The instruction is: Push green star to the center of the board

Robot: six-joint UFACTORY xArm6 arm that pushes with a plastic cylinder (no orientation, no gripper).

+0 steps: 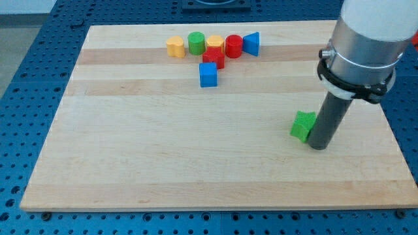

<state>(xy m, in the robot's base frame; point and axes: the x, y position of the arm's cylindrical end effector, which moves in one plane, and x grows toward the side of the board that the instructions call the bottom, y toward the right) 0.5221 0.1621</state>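
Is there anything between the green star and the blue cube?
No. In the camera view only bare wooden board lies between green star and blue cube.

Single camera view; no second view, so no shared region. You look from beyond board's [196, 163] near long edge, raised, tilted down and forward across it. Board narrows toward view's top: far edge lies there, near edge along view's bottom. Moderate range: whole board almost fills frame, all four edges visible, blue perforated table [26, 85] bordering at view's left, right and bottom. Arm [366, 46] enters from view's top right, cropped by frame, closest to lens. Block cluster [212, 49] near far edge appears small.
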